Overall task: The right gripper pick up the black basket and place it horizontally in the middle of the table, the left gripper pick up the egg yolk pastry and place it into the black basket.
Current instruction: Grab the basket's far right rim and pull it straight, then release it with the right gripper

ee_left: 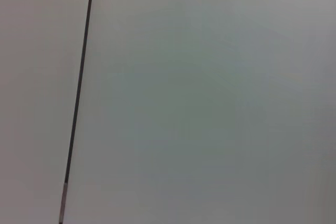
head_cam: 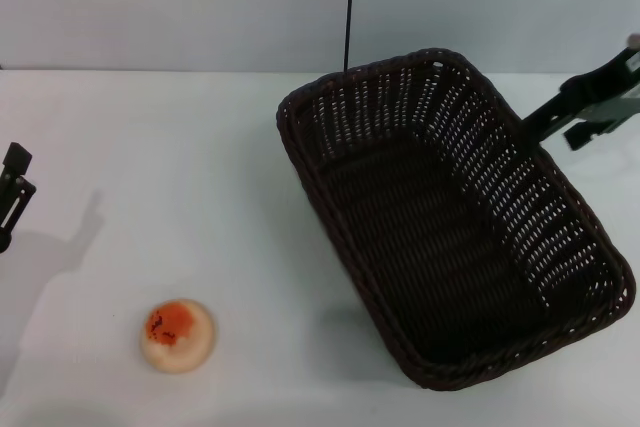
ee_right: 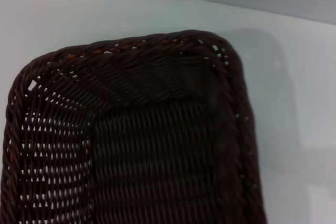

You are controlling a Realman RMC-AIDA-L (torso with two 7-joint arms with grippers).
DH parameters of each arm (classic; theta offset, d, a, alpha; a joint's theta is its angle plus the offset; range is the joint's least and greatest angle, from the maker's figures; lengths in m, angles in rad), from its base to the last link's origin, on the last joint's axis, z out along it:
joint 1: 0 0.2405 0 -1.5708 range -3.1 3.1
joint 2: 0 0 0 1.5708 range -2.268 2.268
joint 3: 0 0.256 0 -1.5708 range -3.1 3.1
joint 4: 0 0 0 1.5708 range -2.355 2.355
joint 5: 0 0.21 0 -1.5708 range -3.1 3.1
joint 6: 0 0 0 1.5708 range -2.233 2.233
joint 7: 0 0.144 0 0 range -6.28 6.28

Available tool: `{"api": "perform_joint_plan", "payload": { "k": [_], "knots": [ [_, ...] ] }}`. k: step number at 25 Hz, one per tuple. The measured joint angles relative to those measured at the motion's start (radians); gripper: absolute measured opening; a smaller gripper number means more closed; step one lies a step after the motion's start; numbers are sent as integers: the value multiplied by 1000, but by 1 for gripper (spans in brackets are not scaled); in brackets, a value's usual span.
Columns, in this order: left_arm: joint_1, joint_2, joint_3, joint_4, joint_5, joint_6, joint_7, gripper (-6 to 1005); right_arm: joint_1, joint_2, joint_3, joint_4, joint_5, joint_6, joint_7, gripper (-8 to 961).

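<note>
The black basket (head_cam: 450, 217) rests on the white table (head_cam: 180, 147) at centre right, its long side running diagonally from the back middle to the front right. It fills the right wrist view (ee_right: 136, 129), seen from close above one end. My right gripper (head_cam: 550, 133) reaches in from the upper right and sits at the basket's right rim. The egg yolk pastry (head_cam: 178, 335) lies on the table at the front left, well apart from the basket. My left gripper (head_cam: 14, 182) hangs at the far left edge, open and empty, away from the pastry.
A grey wall (head_cam: 180, 7) with a thin dark vertical seam (head_cam: 349, 7) stands behind the table. The left wrist view shows only that wall (ee_left: 210, 98) and the seam (ee_left: 79, 87). The left gripper casts a shadow on the table (head_cam: 60, 247).
</note>
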Motion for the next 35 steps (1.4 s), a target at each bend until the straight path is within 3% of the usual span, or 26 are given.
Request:
{"api": "perform_joint_plan", "payload": {
  "k": [4, 9, 14, 20, 31, 35],
  "knots": [
    [0, 0, 0, 2, 0, 0, 0, 844, -4, 23, -1, 60, 7, 69, 1, 789],
    [-7, -1, 0, 11, -1, -9, 0, 844, -2, 36, -8, 152, -1, 176, 3, 789],
    [-13, 1, -6, 12, -1, -10, 0, 843, -17, 57, -13, 154, -2, 227, 3, 788],
    [-17, -1, -7, 12, -1, -14, 0, 843, -30, 87, -25, 140, 4, 272, -19, 721],
    [-12, -1, -10, 12, -1, -14, -1, 844, -40, 98, -35, 52, 10, 237, -37, 259],
    [-10, -2, -22, 5, -2, -10, -2, 844, -39, 99, -36, 49, 84, 233, -121, 216]
  ]
}}
